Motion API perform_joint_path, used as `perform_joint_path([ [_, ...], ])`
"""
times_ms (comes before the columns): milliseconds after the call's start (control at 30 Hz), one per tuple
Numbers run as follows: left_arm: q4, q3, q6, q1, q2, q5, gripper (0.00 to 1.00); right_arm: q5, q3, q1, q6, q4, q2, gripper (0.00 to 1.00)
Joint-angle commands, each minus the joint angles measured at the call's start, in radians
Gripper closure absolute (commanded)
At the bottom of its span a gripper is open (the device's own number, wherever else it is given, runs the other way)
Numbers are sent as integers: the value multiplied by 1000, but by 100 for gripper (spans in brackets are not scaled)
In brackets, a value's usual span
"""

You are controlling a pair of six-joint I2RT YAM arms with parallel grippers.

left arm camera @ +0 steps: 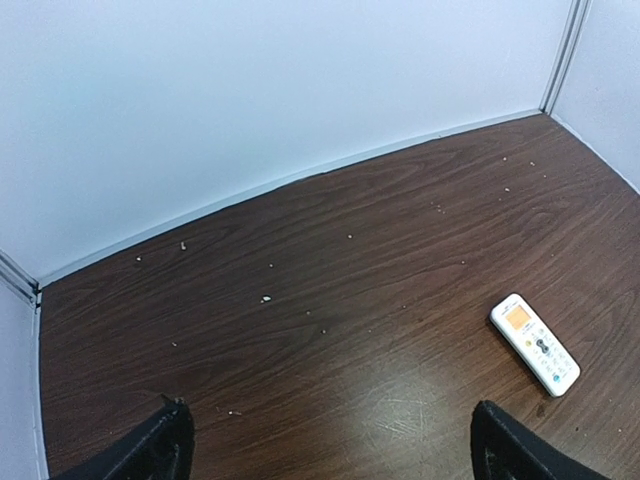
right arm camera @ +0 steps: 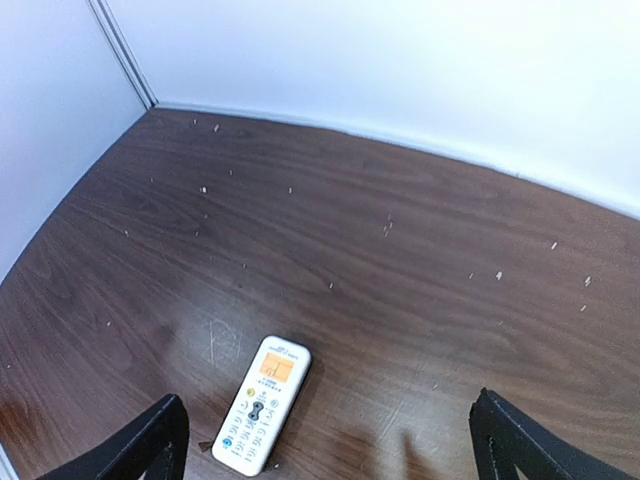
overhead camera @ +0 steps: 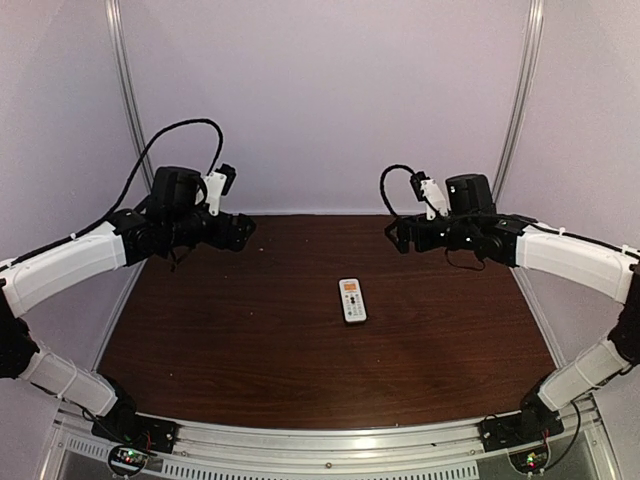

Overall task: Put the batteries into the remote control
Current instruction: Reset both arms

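Observation:
The remote control [overhead camera: 352, 300] lies face up on the dark wooden table, white front with an orange patch and small buttons. It also shows in the left wrist view [left arm camera: 534, 343] and the right wrist view [right arm camera: 262, 403]. No batteries are in view. My left gripper [overhead camera: 243, 232] is raised at the back left, open and empty; its fingers [left arm camera: 165, 445] stand wide apart. My right gripper [overhead camera: 396, 236] is raised at the back right, open and empty; its fingers [right arm camera: 150, 445] stand wide apart, the remote below and between them toward the left one.
White walls with metal corner posts [overhead camera: 127, 90] enclose the table [overhead camera: 250, 330] on three sides. Small pale crumbs [left arm camera: 265, 298] are scattered over the wood. A metal rail [overhead camera: 330, 445] with the arm bases runs along the near edge.

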Motion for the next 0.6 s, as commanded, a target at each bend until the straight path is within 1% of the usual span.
perform_joint_path([
  [0, -24, 19, 38, 7, -12, -29, 2, 88, 4, -3, -166, 1, -105, 0],
  [167, -16, 11, 36, 30, -19, -4, 2, 175, 12, -9, -219, -17, -197, 0],
  [400, 6, 2, 22, 33, -35, 9, 2, 308, -51, -13, -228, 47, -319, 1],
  [567, 8, -3, 9, 33, -41, 11, 2, 338, -48, -13, -225, 47, -338, 1],
])
